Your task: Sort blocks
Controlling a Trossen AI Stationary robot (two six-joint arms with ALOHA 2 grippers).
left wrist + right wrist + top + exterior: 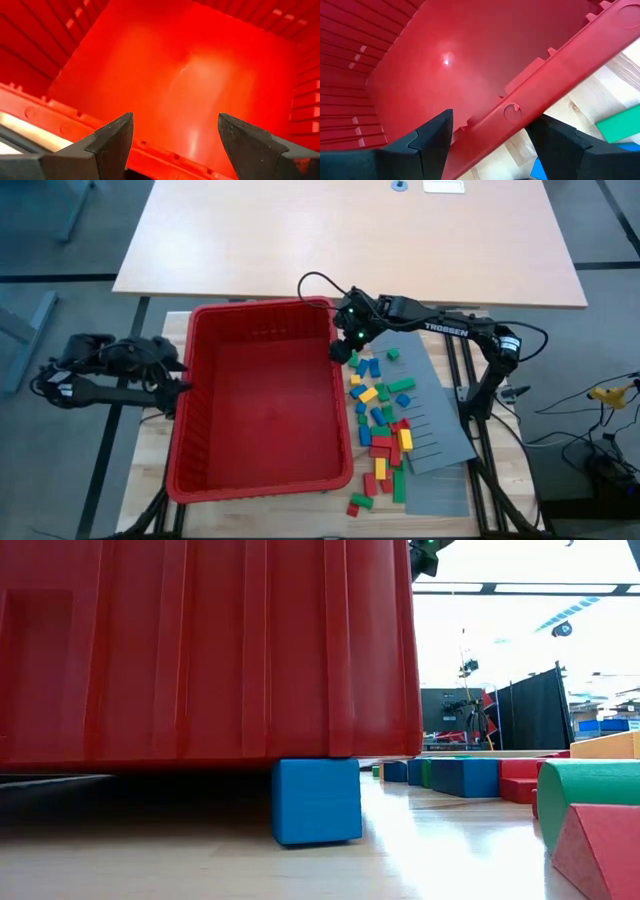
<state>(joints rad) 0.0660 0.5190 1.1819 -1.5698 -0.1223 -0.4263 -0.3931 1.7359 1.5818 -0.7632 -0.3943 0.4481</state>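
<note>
The red bin (pixel 260 307) stands left of centre on the table. Several red, green, blue and yellow blocks (pixel 380 420) lie strewn to its right, some on a grey slotted panel (pixel 440 430). My right gripper (pixel 343 350) is open at the far end of the bin's right rim (pixel 555 65), one finger inside the bin and one outside; I see no touch. My left gripper (pixel 183 385) is open at the bin's left rim, facing the bin's bare floor (pixel 200 75). In the low view a blue block (pixel 316 800) stands at the bin's near corner (pixel 380 720).
A green block (pixel 620 127) lies on the wood just outside the bin by my right gripper. A second grey panel (pixel 440 492) lies at the near right. A large light tabletop (pixel 350 240) stands beyond the far edge. Cables run beside the right arm (pixel 470 330).
</note>
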